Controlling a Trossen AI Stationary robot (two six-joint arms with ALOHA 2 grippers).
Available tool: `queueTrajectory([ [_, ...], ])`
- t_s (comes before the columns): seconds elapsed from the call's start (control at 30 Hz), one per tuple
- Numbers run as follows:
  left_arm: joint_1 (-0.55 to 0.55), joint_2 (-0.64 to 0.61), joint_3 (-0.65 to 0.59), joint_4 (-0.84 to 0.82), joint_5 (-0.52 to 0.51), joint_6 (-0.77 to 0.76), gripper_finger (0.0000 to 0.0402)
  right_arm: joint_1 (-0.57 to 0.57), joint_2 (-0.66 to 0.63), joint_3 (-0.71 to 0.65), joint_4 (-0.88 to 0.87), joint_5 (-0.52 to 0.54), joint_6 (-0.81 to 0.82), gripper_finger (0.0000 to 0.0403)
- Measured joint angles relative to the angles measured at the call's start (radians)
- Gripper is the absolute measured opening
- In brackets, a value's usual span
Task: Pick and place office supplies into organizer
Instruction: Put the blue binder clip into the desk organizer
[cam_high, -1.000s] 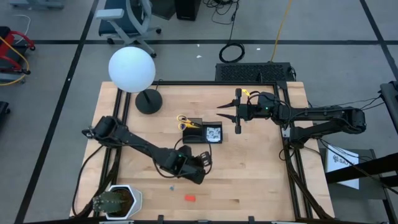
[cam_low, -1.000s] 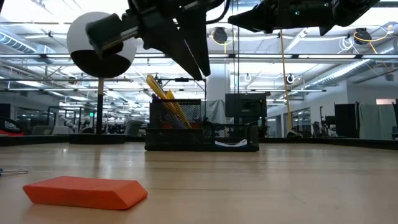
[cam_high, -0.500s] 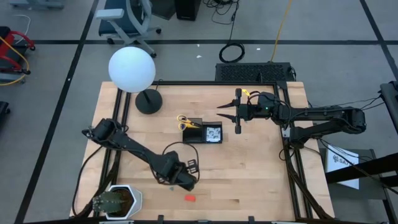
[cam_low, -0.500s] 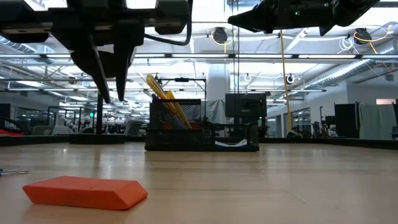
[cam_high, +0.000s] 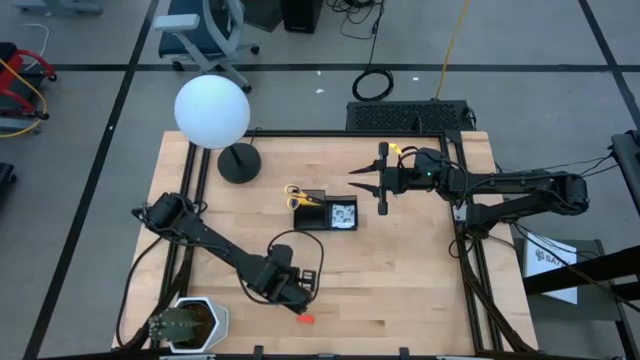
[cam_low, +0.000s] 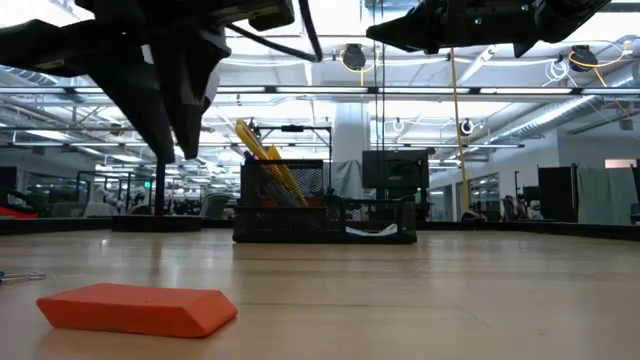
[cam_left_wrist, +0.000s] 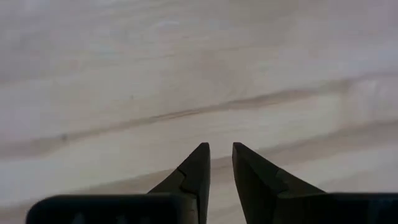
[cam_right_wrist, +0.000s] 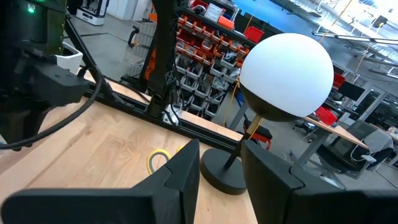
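Observation:
A small red eraser (cam_high: 306, 319) lies flat on the wood near the table's front edge; it is large in the low view (cam_low: 140, 308). My left gripper (cam_high: 301, 294) hangs just on the far side of it, pointing down (cam_low: 176, 152). Its fingers stand a little apart over bare wood (cam_left_wrist: 220, 149) with nothing between them. The black organizer (cam_high: 326, 214) stands mid-table with yellow-handled scissors (cam_high: 297, 195) sticking up out of it (cam_low: 262, 150). My right gripper (cam_high: 356, 179) waits level, high above the table to the organizer's right, open and empty (cam_right_wrist: 221, 146).
A lamp with a white globe (cam_high: 212, 112) and a round black base (cam_high: 239, 163) stands at the far left. A white-rimmed object (cam_high: 187, 322) sits at the near left corner. Black frame rails (cam_high: 465, 250) run along the table's sides.
My left gripper has moved toward the table's near edge and a little left, toward the eraser. It has sunk slightly, rolled about its own axis and tipped over, so that its fingers now point steeply down. The eraser and the organizer have stayed in place.

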Motion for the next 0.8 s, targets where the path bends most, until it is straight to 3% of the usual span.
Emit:
queueTrajectory([
  [0.37,-0.005,0.0,0.0,0.002,0.012,0.64,0.0072,0.0,0.0,0.0,0.0,0.0,0.0,0.0109],
  [0.8,0.021,0.0,0.0,0.008,-0.021,0.651,0.0072,0.0,0.0,0.0,0.0,0.0,0.0,0.011],
])
